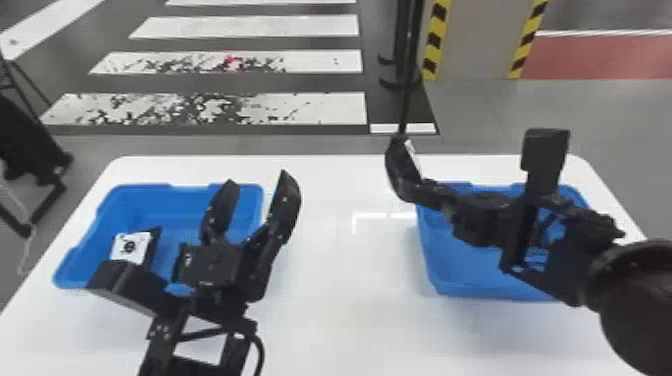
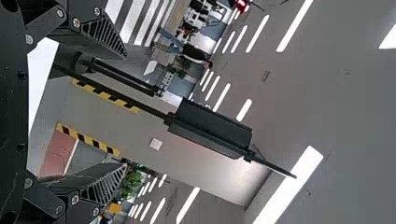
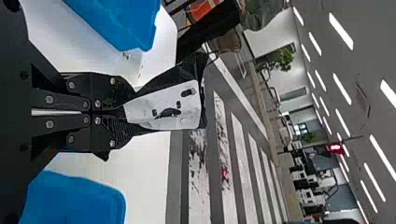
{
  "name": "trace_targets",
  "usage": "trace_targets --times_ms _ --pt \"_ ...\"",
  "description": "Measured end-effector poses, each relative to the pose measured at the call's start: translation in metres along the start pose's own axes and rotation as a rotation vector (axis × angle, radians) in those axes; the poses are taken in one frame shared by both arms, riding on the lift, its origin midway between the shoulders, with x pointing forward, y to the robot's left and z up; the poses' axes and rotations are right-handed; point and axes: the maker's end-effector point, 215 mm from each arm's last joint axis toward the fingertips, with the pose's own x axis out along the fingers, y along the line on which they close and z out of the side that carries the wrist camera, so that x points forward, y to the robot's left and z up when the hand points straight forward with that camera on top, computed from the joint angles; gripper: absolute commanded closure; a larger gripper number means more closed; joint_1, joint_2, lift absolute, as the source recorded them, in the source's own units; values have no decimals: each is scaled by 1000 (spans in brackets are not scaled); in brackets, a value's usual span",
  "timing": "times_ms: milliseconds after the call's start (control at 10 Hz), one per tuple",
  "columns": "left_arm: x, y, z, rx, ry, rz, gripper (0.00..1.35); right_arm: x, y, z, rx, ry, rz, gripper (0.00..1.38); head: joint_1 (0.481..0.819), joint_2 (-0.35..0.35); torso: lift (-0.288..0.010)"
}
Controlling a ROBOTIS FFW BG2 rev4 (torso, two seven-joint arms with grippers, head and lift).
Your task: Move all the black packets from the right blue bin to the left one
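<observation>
The glossy black film packet with a white label (image 3: 163, 107) should handle light and limp, and its slick skin could slide if pinched thinly. The gathered end suits a grip, leaving the wider part free to hang or flop; squeezing harder seems needless.

It narrows where it is held and widens toward its free end, with black marks and bright glints across the creased white face. The black two-fingered right hand (image 3: 117, 112) has its fingers pressed together on that narrow end, holding the packet above the table, off the ten o'clock corner of the right blue plastic bin (image 1: 465, 290).

The left blue plastic bin (image 1: 165, 197) lies at nine o'clock from there — the way this load presumably goes next. Inside it, between eight and nine o'clock, rests another black packet with a white label (image 1: 131, 247). The black left hand (image 1: 260, 185), fingers spread and empty, is raised toward that bin's two o'clock corner. Both bins stand on the smooth white table (image 1: 340, 325).
</observation>
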Motion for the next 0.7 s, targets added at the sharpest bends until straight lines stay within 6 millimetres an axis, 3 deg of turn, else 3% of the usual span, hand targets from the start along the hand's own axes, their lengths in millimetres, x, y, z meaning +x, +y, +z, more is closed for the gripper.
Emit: trace_targets --times_ms 700 --pt "2 -17 -25 47 76 -45 248 32 94 -16 -25 64 191 1151 695 146 -168"
